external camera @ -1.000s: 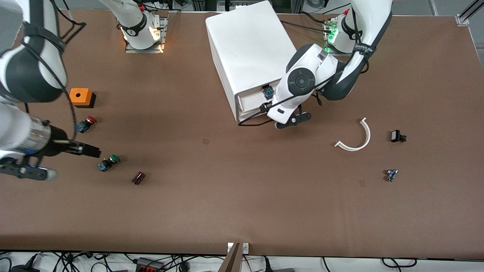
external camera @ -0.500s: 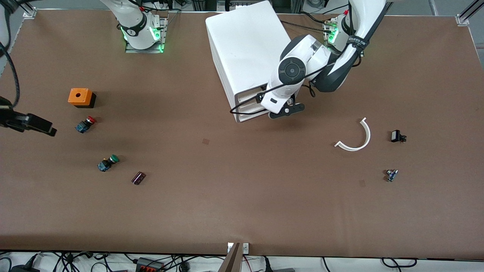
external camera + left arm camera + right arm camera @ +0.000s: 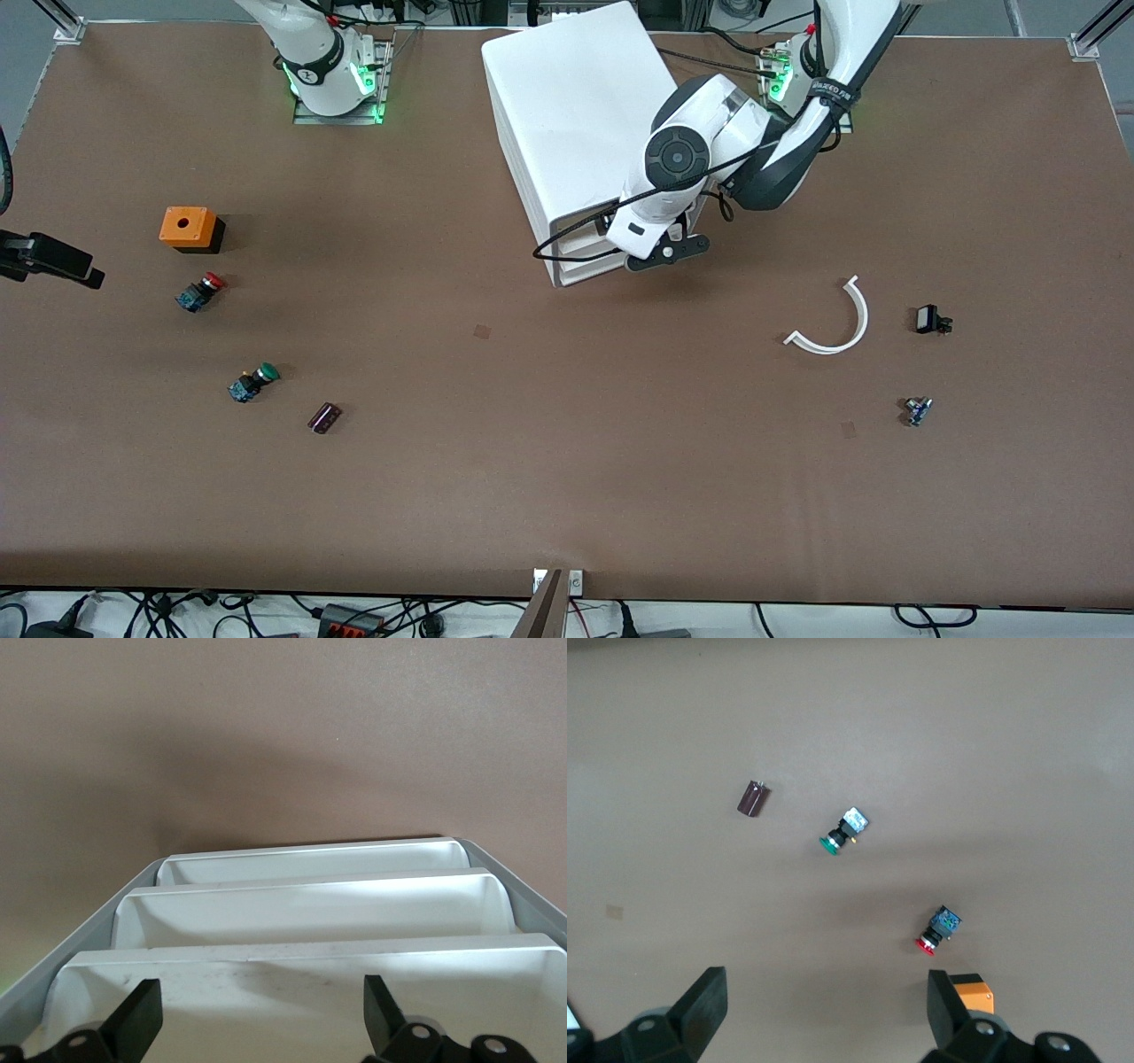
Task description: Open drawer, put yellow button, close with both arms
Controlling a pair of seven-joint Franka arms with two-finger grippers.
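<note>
At the cabinet's [image 3: 580, 124] front, I see the drawer [image 3: 301, 983] pushed in flush with those beneath; the yellow button shows nowhere. My left hand [image 3: 257, 1023] sits at that drawer front, fingers wide apart and empty. My right hand [image 3: 824, 1019], equally wide and empty, hangs over the counter [image 3: 567, 461] above the red button [image 3: 937, 933], green button [image 3: 843, 833] and orange box [image 3: 974, 997].
</note>
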